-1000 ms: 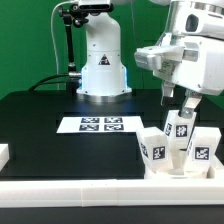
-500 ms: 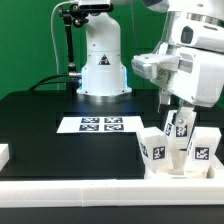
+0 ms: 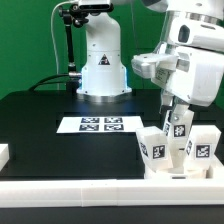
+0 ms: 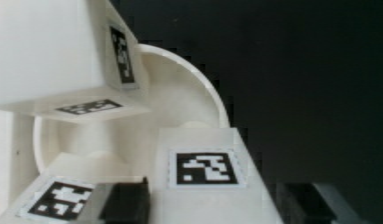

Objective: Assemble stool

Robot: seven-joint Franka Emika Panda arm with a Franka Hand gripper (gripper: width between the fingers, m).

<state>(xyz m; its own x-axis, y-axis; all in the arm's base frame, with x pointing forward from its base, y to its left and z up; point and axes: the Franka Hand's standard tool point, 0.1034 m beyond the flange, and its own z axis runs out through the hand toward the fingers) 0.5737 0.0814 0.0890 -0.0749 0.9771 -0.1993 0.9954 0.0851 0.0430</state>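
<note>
In the exterior view the gripper (image 3: pixel 176 117) sits directly above the rear leg (image 3: pixel 180 131), pinching its upper end. That leg stands upright, its long axis in line with the fingers. The two other legs (image 3: pixel 153 151) stand just beside it, below the hand and toward the camera. No writing can be read, only black-and-white square tags on the legs and on the marker board (image 3: pixel 100 125), well off to one side. In the wrist view the dark fingertips (image 4: pixel 120 200) clamp the tagged leg between them, and the round seat (image 4: pixel 179 90) curves just beyond it. Any lift or twist would, I judge, follow that upright axis.
</note>
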